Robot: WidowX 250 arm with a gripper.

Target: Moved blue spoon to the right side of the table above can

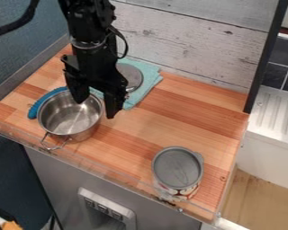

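Above the far right side of the metal pot [65, 123], as seen from the camera, hangs the black gripper [97, 102], pointing down. Its jaws stand apart: one overlaps the pot's inside in the view, the other lies just past the pot's right rim. Whether either touches the pot cannot be told.

Beside the pot, along its far left side, lies a curved blue piece [40, 104] that appears to be the blue spoon; it is partly hidden by the pot, so its full shape cannot be made out. The pot's wire handle [54, 146] juts from its near side.

Beyond the pot and to its right is a teal cloth [147, 85], with a round grey metal disc [131, 75] on it. Well apart from the pot, nearer the camera and to its right, stands an upright can [177, 168] with a grey top and a printed side. Pot, cloth and can are all on the striped wooden table [188, 117], which reaches back past the pot to a pale plank wall [188, 40].
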